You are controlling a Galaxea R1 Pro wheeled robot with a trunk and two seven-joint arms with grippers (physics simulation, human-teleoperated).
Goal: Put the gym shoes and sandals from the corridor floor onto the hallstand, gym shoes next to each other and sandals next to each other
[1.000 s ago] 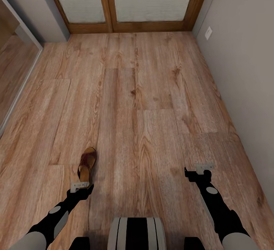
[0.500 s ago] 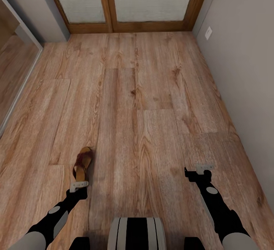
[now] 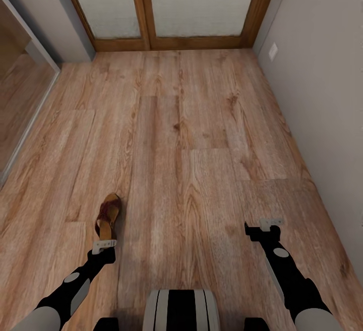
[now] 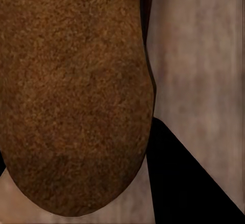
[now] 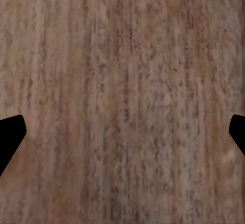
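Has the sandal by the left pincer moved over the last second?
Yes. The sandal slid toward the robot's left, away from the long plank seam, with the left pincer.

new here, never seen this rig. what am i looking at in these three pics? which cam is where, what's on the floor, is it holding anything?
It is a simulated wheeled robot with two arms, driven remotely by a person.

The big picture comes from its head camera, looking down over both arms at the corridor floor, wood planks, with a wooden-framed door at the far end.

One brown sandal lies just ahead of the left gripper. The left wrist camera sits by that gripper and sees the sandal's footbed very close. Whether it is gripped or merely under the gripper I cannot tell.

The right wrist camera looks along the right gripper: its two dark fingertips stand wide apart over bare floor, so it is open and holds nothing.
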